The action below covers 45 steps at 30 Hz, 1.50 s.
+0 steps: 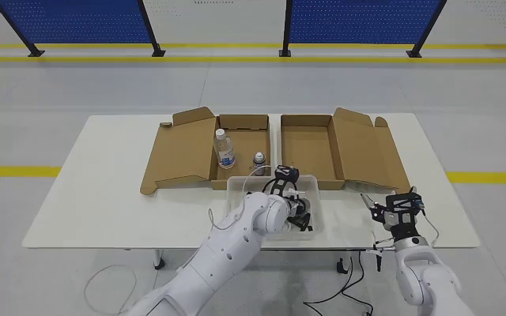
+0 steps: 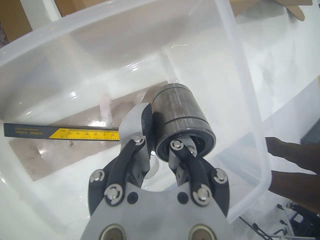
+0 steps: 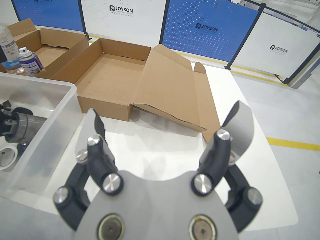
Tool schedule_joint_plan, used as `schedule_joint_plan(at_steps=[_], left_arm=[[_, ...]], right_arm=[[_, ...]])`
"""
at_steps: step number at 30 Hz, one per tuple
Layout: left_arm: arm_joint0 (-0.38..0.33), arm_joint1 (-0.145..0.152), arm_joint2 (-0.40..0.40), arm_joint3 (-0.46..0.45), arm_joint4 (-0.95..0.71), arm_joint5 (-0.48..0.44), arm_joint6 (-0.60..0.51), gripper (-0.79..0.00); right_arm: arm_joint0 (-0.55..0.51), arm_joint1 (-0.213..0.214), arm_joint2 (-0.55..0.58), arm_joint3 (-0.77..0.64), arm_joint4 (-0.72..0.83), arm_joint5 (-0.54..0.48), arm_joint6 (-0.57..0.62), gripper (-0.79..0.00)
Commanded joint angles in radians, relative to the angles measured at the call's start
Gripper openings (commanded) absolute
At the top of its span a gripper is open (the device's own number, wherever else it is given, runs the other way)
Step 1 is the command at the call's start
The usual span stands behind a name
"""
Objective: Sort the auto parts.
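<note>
Left wrist view is showing the left hand (image 2: 162, 131) sitting low inside a clear plastic bin (image 2: 240, 58), and it is clamping a dark metal cylinder (image 2: 180, 116). One finger (image 2: 140, 118) is pressing against the cylinder's outer wall, while the other appears to be reaching into its open end, so the hand is closing on the wall of the part. The cylinder is tilting away from the palm and is being held near the bin's corner. A black and yellow caliper (image 2: 62, 133) is lying flat on the bin floor just beside the gripping finger, pointing away from the hand. A white ring (image 3: 7, 154) is lying on the bin floor too, close under the held cylinder. The right hand (image 3: 167, 112) is hovering over the white counter (image 3: 225, 88) with its fingers spreading wide apart and nothing between them. The bin is sitting just beside this hand, on the robot's left of it. Ahead of the right hand, the right cardboard box (image 3: 112, 76) is lying open with its lid folding out flat towards the hand. Beyond the left hand, the left cardboard box (image 1: 241, 170) is lying open as well, just apart from the other box. Inside it, a clear bottle (image 1: 224, 148) and a spray can (image 1: 258, 162) are standing upright near each other.
</note>
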Motion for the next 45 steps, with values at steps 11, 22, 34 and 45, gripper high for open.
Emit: schedule_joint_plan(at_steps=[11,22,34,45], left_arm=[[0.110,0.035,-0.062,-0.223,0.067,-0.020,-0.027,-0.785],[0.278,0.076,-0.141,-0.506,0.114,-0.044,-0.080,-0.785],[0.388,0.100,-0.169,-0.654,0.154,-0.056,-0.113,-0.785],[0.423,0.114,-0.206,-0.696,0.162,-0.049,-0.105,-0.785]], right_arm=[[0.000,0.000,0.000,0.000,0.000,0.000,0.000,0.000],[0.000,0.000,0.000,0.000,0.000,0.000,0.000,0.000],[0.000,0.000,0.000,0.000,0.000,0.000,0.000,0.000],[0.000,0.000,0.000,0.000,0.000,0.000,0.000,0.000]])
